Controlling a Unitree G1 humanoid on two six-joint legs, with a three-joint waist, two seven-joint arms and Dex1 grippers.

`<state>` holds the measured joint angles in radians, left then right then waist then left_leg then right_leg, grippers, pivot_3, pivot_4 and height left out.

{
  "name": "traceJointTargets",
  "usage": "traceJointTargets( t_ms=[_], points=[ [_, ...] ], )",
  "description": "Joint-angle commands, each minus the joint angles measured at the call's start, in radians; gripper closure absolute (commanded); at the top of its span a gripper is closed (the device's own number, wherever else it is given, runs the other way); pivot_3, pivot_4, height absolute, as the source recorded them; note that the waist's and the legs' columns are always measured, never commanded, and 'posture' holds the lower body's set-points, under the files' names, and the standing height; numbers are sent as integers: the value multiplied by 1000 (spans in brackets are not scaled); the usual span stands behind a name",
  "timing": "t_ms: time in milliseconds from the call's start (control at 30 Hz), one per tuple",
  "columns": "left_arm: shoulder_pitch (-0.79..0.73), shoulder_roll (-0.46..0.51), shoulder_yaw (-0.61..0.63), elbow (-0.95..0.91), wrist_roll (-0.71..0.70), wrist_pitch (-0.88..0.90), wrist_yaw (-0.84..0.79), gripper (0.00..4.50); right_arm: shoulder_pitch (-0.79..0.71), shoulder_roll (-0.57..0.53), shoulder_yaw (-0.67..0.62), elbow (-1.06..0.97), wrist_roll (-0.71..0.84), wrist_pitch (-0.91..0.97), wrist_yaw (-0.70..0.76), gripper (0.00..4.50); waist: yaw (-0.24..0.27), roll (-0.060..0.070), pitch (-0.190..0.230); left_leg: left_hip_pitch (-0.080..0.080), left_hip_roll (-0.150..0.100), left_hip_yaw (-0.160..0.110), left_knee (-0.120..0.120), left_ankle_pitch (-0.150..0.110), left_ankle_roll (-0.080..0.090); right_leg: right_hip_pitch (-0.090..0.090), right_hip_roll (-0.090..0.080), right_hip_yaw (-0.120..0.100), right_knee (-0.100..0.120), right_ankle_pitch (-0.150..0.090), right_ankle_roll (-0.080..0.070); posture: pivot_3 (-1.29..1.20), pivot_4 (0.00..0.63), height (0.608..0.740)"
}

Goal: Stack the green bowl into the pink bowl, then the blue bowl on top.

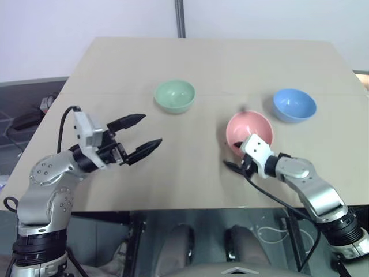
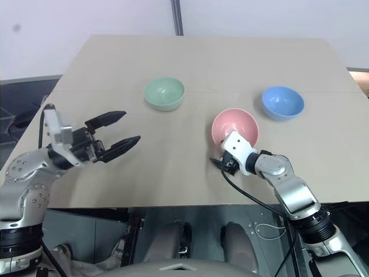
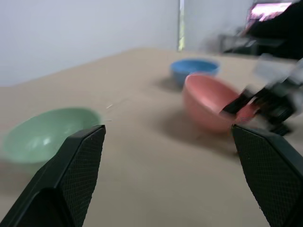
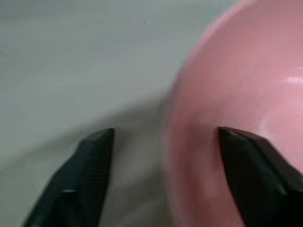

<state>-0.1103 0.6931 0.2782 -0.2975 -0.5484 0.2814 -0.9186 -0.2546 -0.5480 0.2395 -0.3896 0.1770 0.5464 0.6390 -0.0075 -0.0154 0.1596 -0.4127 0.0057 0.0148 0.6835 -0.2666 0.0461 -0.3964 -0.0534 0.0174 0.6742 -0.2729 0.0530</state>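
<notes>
place: probably a robot test lab | surface: bare light-wood table (image 1: 202, 173) | backdrop: plain white wall (image 1: 86, 23) with a grey vertical post (image 1: 180, 17) | floor side: loose cables (image 1: 23, 124) on grey floor | far end: blurred screen or equipment (image 3: 270, 9), unclear

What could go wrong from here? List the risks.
1. The pink bowl sits tilted, with the right hand open astride its near rim. It may rock, slide or tip instead of settling flat.
2. The green bowl must nest into it; a tilted pink bowl makes a poor seat.
3. The open left hand could nudge the green bowl away on approach.
</notes>
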Motion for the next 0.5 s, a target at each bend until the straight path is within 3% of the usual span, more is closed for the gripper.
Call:
traceJointTargets(
  t_ms=[33, 133, 267, 500],
  points=[
    [-80, 48, -76, -32, 215, 27, 169, 0, 1, -7, -134, -159, 109, -1, 26, 906, 4, 0, 0, 0, 0, -1, 0, 0, 0, 0, 0, -1, 0, 0, 0, 0, 150, 740],
    [-200, 75, -168, 17, 322, 34, 192, 0, 9, 7, -218, -227, 173, 21, 3, 906, 10, -1, 0, -1, 0, -3, 0, 0, 0, 0, 2, -3, 0, 0, 0, 0, 150, 740],
    [-453, 109, -409, 217, 603, -33, 184, 0, 35, 3, -277, -268, 194, 25, -29, 906, 20, -1, 0, -1, -1, -2, 0, 0, 0, 0, 3, -2, 0, 0, 0, 0, 150, 740],
    [-681, 12, -685, 587, 913, -238, 234, 0, 78, 15, -312, -317, 192, 32, -100, 906, 18, 0, 1, -2, -2, 1, 0, 0, 0, -1, 5, 0, -1, 0, 0, 0, 150, 740]
  ],
)
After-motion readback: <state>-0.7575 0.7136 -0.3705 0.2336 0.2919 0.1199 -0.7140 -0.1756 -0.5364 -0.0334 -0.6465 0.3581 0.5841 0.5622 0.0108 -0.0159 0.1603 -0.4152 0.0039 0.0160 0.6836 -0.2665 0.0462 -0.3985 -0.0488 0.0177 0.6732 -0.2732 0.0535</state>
